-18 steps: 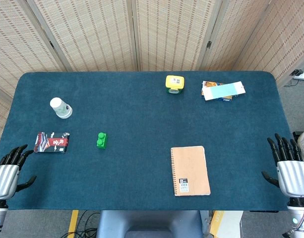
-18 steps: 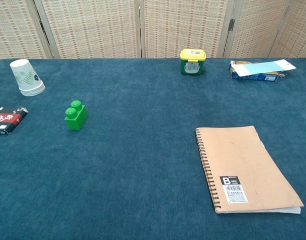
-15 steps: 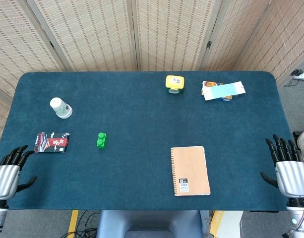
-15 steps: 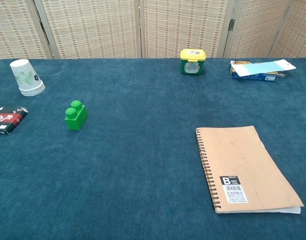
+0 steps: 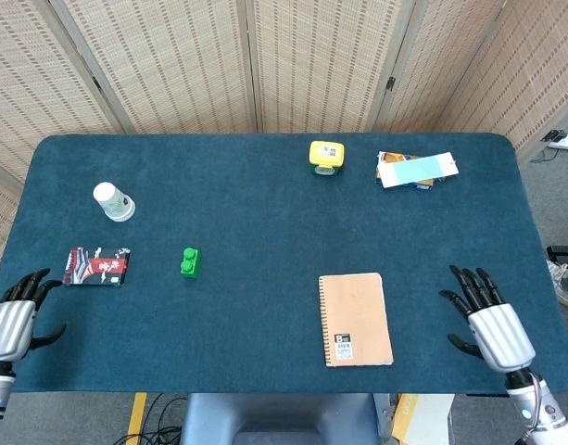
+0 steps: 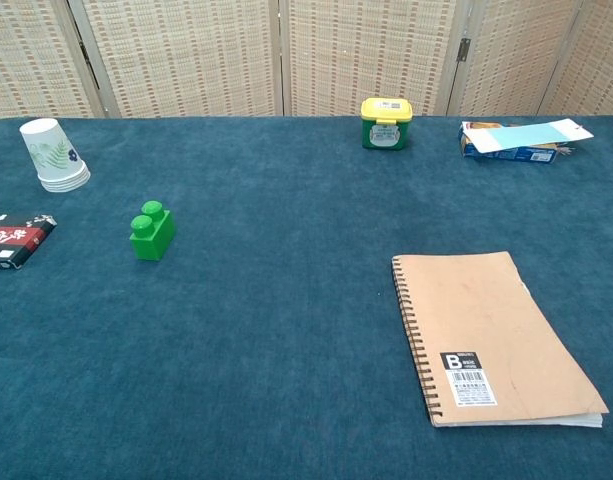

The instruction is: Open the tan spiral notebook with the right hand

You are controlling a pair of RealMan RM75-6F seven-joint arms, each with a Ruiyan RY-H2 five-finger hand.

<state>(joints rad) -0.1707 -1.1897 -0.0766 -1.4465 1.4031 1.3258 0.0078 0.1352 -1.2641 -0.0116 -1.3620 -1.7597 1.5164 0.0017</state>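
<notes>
The tan spiral notebook lies closed on the blue table, its wire spine along the left edge; the chest view shows the notebook at the lower right. My right hand hovers over the table's right part, fingers spread, some way right of the notebook and holding nothing. My left hand sits at the table's left front edge, fingers apart and empty. Neither hand appears in the chest view.
A green brick and a dark snack packet lie at the left. A stack of paper cups stands behind them. A yellow-lidded green tub and a blue box with papers sit at the back.
My right hand has moved left from the table's right edge toward the notebook. The left hand has barely shifted. The notebook has not moved.
</notes>
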